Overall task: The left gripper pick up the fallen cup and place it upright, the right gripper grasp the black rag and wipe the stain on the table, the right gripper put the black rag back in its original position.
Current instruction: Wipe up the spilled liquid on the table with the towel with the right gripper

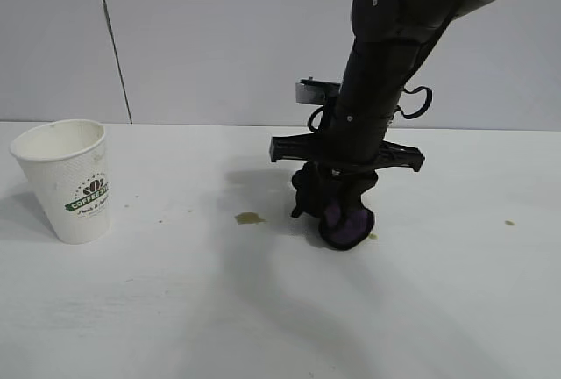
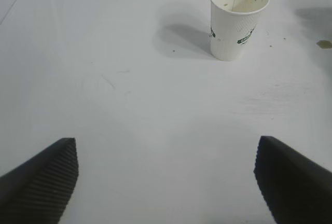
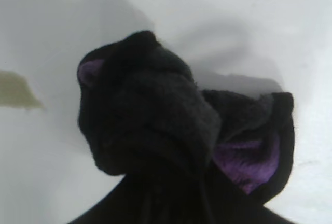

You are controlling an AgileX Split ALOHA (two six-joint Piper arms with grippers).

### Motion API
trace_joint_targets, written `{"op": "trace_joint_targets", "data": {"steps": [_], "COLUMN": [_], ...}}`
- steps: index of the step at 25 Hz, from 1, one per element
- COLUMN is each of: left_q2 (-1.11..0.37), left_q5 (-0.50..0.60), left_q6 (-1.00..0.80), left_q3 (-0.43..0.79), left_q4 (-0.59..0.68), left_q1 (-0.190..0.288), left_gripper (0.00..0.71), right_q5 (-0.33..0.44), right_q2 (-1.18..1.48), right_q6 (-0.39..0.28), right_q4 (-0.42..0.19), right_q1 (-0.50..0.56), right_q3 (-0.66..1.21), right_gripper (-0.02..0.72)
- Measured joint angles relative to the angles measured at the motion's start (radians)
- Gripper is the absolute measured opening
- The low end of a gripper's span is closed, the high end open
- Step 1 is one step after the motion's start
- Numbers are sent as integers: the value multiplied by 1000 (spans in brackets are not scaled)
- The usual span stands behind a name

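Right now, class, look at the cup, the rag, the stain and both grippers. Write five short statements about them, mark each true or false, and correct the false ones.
1. The cup lies on its side. False: it stands upright on the table.
2. The right gripper holds the rag. True.
3. The rag covers the stain. False: the stain lies bare beside it, toward the cup.
4. The left gripper is open and empty. True.
5. The left gripper is touching the cup. False: it sits well back from it.
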State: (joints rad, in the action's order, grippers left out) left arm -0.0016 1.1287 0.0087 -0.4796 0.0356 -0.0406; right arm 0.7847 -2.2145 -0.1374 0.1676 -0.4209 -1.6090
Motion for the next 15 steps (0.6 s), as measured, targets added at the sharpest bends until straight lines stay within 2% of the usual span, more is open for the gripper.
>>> {"op": "trace_joint_targets", "data": {"steps": [7, 15], "left_q2": [0, 0], "left_q5": [0, 0], "left_q6": [0, 0], "left_q3": [0, 0], "left_q4": [0, 0], "left_q1": [0, 0], "left_gripper": [664, 664], "right_q5": [-201, -336], "right_q2": [-10, -46], "right_q6": [-10, -42], "right_q4": [60, 65], "right_q1": [-129, -176], "right_q3": [0, -1], "right_gripper": [94, 94]}}
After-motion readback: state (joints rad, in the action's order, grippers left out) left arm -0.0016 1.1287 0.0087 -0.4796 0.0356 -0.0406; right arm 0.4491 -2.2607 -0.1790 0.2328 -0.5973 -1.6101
